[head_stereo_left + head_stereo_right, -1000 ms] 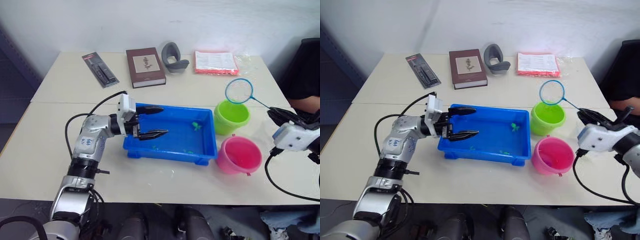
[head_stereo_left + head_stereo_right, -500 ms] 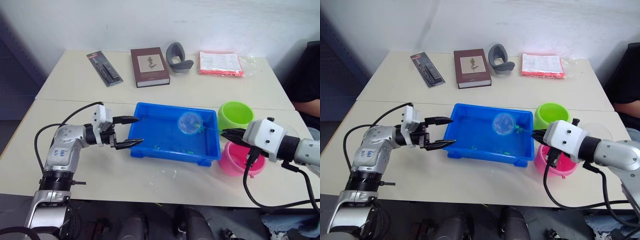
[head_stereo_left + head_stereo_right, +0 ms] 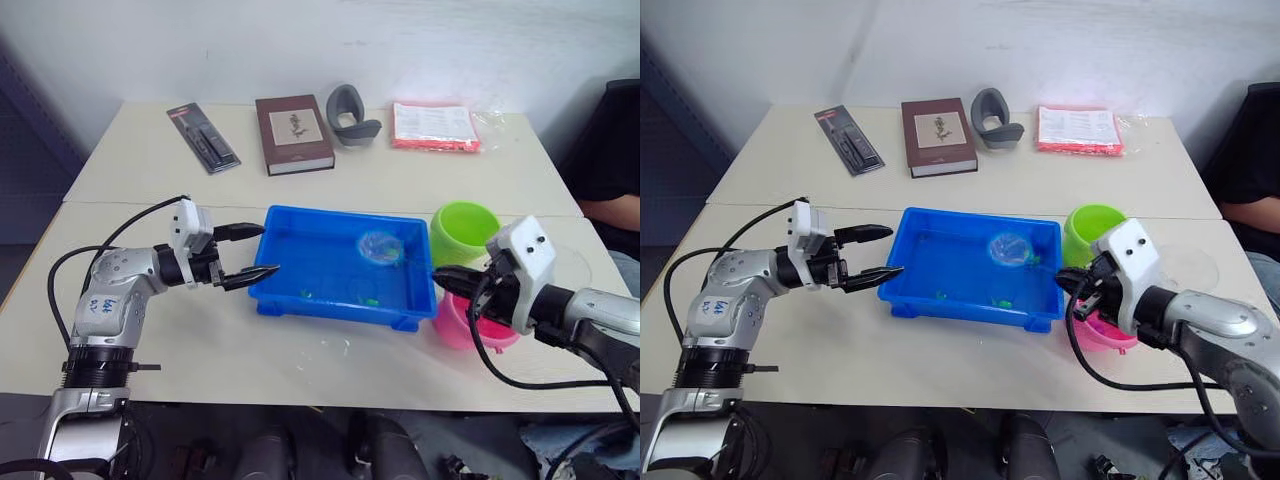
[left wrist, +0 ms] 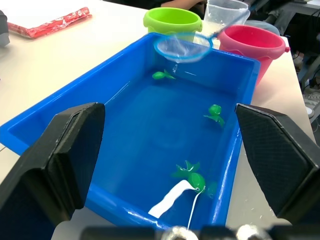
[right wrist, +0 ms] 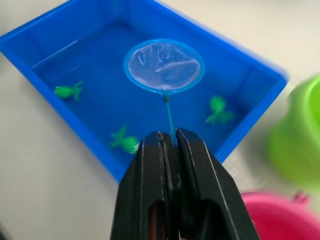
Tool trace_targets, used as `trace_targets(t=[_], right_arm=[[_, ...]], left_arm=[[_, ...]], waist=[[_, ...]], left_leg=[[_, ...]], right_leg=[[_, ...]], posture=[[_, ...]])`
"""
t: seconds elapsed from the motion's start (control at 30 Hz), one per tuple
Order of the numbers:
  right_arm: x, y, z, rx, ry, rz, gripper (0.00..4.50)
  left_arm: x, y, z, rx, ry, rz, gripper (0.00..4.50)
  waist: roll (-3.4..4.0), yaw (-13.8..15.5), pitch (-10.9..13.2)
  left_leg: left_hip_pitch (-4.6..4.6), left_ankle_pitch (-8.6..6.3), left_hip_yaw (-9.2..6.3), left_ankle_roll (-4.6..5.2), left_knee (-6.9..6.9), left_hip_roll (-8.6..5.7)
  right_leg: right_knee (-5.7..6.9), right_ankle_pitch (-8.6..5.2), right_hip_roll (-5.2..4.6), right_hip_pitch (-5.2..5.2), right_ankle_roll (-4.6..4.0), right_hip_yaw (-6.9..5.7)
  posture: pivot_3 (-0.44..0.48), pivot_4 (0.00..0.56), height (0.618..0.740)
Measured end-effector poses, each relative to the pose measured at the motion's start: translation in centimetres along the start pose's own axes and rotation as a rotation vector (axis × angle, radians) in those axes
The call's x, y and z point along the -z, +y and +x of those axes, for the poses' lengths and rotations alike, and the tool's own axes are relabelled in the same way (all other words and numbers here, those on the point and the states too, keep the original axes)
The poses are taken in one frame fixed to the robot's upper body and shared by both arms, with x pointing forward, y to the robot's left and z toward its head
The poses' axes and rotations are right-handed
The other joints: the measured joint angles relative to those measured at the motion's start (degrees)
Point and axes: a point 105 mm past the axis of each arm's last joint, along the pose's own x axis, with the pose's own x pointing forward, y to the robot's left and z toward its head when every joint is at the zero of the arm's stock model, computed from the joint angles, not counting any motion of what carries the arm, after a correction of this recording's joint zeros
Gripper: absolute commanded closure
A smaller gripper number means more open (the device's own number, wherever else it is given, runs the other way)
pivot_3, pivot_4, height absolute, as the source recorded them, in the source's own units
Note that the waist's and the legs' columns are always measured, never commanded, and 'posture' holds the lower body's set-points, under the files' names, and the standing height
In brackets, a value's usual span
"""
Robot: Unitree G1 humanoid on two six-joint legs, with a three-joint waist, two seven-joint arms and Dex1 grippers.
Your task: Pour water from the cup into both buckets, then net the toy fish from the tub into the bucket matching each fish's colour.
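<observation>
Now the right gripper, clamped on the net handle, holds the hoop straight ahead over the tub, green fish just below it.

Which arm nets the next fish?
Right. Its pincer is shut on the net, hoop over the tub. The left pincer is open, empty, beside the tub's left end.

The left gripper is holding its two black fingers wide apart, framing the blue tub. Three green toy fish are lying in the water between and beyond them. Farther ahead the net is hovering over the tub's far end, with the green bucket, pink bucket and clear cup standing beyond it.
</observation>
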Motion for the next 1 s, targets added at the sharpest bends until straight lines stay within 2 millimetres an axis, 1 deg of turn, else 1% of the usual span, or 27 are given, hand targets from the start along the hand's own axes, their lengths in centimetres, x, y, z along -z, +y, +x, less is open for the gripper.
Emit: trace_targets(t=[0.1, 0.2, 0.33, 0.4, 0.47, 0.53, 0.67, 0.77, 1.0], right_arm=[[1.1, -0.1, 0.6, -0.011, 0.069, 0.161, 4.50], [1.7, 0.1, 1.1, -0.016, 0.144, 0.256, 4.50], [1.0, 0.0, 1.6, 0.045, 0.192, 0.333, 4.50], [1.3, -0.3, 1.9, 0.082, 0.214, 0.363, 4.50], [1.8, -0.6, 2.3, 0.121, 0.238, 0.379, 4.50], [1.9, -0.8, 2.5, 0.146, 0.244, 0.389, 4.50], [1.2, -2.0, 2.8, 0.239, 0.220, 0.393, 4.50], [0.3, -2.4, 3.0, 0.285, 0.195, 0.366, 4.50], [0.3, -2.7, 4.0, 0.329, 0.169, 0.355, 4.50]], left_arm=[[-0.4, 0.1, 0.2, 0.007, -0.005, 0.017, 0.04], [-0.6, 0.0, 0.6, 0.029, -0.003, 0.038, 0.04], [-0.8, 0.1, 1.2, 0.051, -0.009, 0.054, 0.04], [-0.9, 0.0, 1.6, 0.061, -0.017, 0.064, 0.04], [-1.0, 0.0, 1.6, 0.064, -0.020, 0.074, 0.04], [-1.0, 0.0, 1.6, 0.062, -0.021, 0.078, 0.04], [-0.5, 0.2, 1.7, 0.052, -0.026, 0.064, 0.04], [-0.6, 0.2, 1.8, 0.054, -0.029, 0.073, 0.04], [-0.1, 0.1, 2.0, 0.073, -0.022, 0.057, 0.04]], waist=[[0.00, 0.1, 0.0], [0.00, 0.1, 0.0], [-0.01, 0.0, 0.0], [-0.01, -0.1, 0.0], [-0.01, -0.1, 0.0], [-0.01, 0.0, 0.0], [-0.01, 0.0, 0.0], [-0.01, 0.0, 0.0], [-0.01, 0.1, 0.0]], left_leg=[[-0.01, 0.00, 0.01, 0.01, 0.01, -0.05], [-0.01, 0.00, 0.07, 0.01, -0.01, -0.08], [0.00, 0.00, 0.11, 0.01, -0.01, -0.04], [-0.03, 0.00, 0.13, 0.01, -0.01, -0.01], [-0.06, 0.00, 0.12, 0.01, -0.02, 0.00], [-0.07, 0.00, 0.12, 0.01, -0.01, 0.01], [-0.07, 0.00, 0.12, 0.01, 0.00, 0.03], [-0.11, 0.00, 0.10, 0.01, -0.02, 0.04], [-0.18, 0.00, 0.06, 0.02, -0.01, 0.01]], right_leg=[[0.01, 0.00, -0.03, 0.00, 0.00, 0.00], [0.01, 0.00, -0.05, -0.03, 0.00, -0.01], [-0.02, 0.00, -0.02, -0.02, 0.01, -0.10], [-0.04, 0.01, 0.01, -0.03, 0.01, -0.09], [-0.06, 0.01, 0.00, -0.06, 0.02, -0.09], [-0.06, 0.01, -0.01, -0.07, 0.03, -0.07], [-0.08, 0.02, -0.03, -0.07, 0.03, -0.07], [-0.11, 0.02, -0.04, -0.11, 0.03, -0.09], [-0.16, 0.03, -0.12, -0.11, 0.05, -0.16]], posture=[[0.000, 0.150, 0.740], [0.000, 0.150, 0.740], [0.000, 0.150, 0.740], [0.000, 0.150, 0.740], [0.000, 0.150, 0.740], [0.000, 0.150, 0.740], [0.000, 0.150, 0.740], [0.000, 0.150, 0.740], [0.000, 0.150, 0.740]])
